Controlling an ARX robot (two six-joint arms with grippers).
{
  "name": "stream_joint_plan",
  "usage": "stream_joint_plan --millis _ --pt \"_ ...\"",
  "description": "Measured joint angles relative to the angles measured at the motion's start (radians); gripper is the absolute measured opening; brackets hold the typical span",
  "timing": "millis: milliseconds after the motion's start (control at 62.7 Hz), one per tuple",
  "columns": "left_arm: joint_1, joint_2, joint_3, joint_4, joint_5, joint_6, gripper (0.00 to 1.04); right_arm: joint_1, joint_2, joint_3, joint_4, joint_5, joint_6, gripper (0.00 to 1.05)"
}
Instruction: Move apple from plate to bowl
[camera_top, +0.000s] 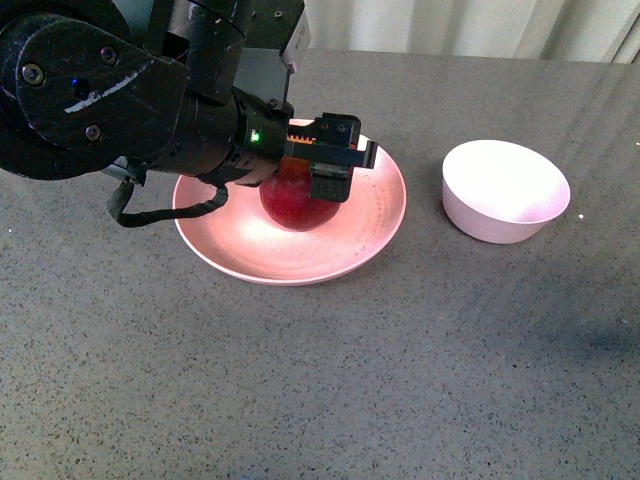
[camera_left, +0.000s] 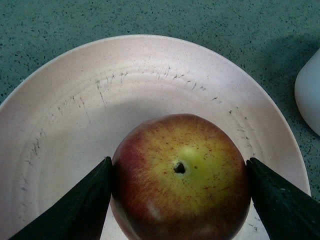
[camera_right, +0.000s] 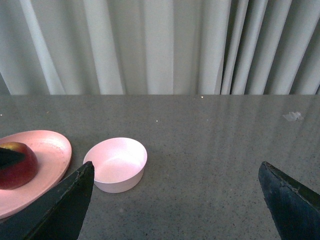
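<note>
My left pincer (camera_top: 318, 170) is clasping the apple (camera_top: 295, 210), which is resting on the pink plate (camera_top: 380, 215). The next move, I am judging, calls for lifting it clear and carrying it rightward over the bowl (camera_top: 505, 190).

An apple (camera_top: 298, 208) sits on a plate (camera_top: 250, 252) left on the table (camera_top: 400, 380), the left gripper (camera_top: 325, 172) flanking it. A bowl (camera_top: 505, 190) stands apart, right of the plate.
</note>
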Motion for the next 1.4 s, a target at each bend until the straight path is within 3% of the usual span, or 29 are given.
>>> stream_joint_plan --millis 367,733,1004,1403 --pt "-0.039 -0.033 0.034 -0.024 0.027 -0.004 0.66 0.000 0.000 0.000 0.000 0.000 0.000 0.96" --pt "-0.157 0.022 0.313 -0.105 0.040 -0.034 0.66 0.000 0.000 0.000 0.000 0.000 0.000 0.96" --pt "-0.224 0.120 0.407 -0.138 0.062 -0.058 0.66 0.000 0.000 0.000 0.000 0.000 0.000 0.96" --pt "-0.236 0.211 0.520 -0.163 0.063 -0.072 0.66 0.000 0.000 0.000 0.000 0.000 0.000 0.96"
